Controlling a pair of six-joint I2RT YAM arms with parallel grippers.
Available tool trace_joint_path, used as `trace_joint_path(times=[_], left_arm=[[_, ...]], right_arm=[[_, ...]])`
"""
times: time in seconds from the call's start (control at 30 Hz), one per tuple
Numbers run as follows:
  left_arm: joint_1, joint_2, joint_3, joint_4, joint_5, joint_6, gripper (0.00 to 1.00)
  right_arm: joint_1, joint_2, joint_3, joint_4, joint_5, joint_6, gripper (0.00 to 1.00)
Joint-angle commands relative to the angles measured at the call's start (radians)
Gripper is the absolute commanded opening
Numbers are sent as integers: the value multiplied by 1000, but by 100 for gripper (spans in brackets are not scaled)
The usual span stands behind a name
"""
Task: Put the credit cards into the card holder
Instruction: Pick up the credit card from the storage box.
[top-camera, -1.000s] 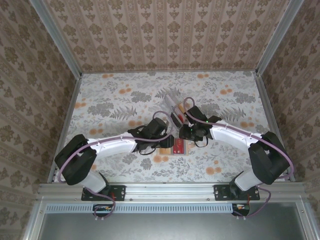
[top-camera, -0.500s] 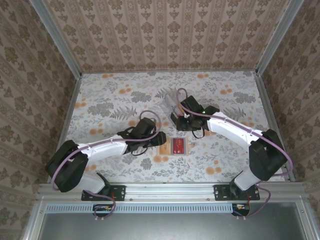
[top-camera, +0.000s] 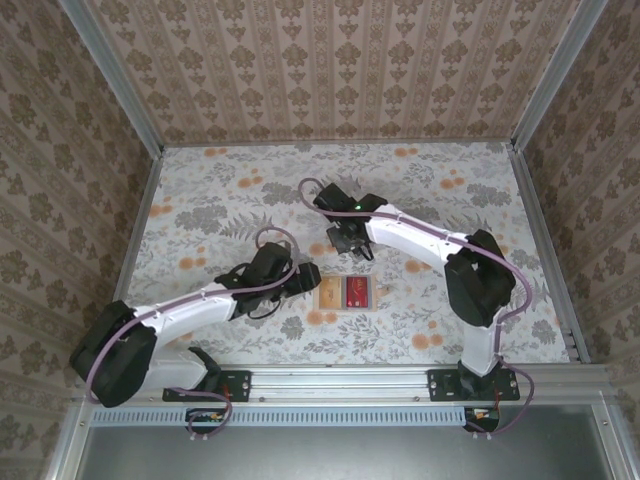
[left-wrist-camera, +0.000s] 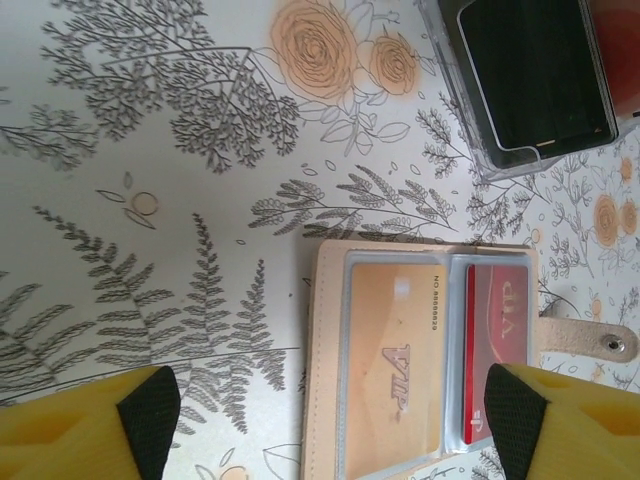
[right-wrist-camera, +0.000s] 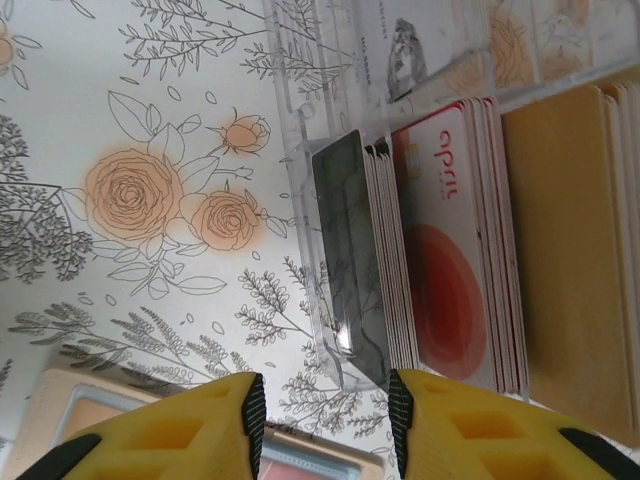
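Credit cards lay in the wallet at lower center, long axes up-frame, dead ahead of the nearer left gripper, its fingers spread wide and empty.

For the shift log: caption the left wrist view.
Left gripper open over the tan wallet, orange-yellow VIP card and red VIP card in its sleeves, clear card holder at upper right.

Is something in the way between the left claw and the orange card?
No loose thing lies between the open left gripper and the orange card. But the card seems tucked in a clear pocket of the wallet, which covers its face.
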Motion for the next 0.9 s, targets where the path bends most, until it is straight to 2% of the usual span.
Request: trace_joint_path(times=[0.0,0.3,0.8,0.87], left_arm=[[12,-39,-30,3,-27,-25,86],[30,-102,-72,-9,-44,-44,90],[36,-121,-84,-16,-39,-47,91],[36,-124,-90,-15,-42,-50,91]], right_arm=[[17,54,60,-82,112,-52,41],[49,164,122,-102,269,-94,40],[98,280,128,-58,527,-146,40],[101,273,117,-39,551,-158,36]])
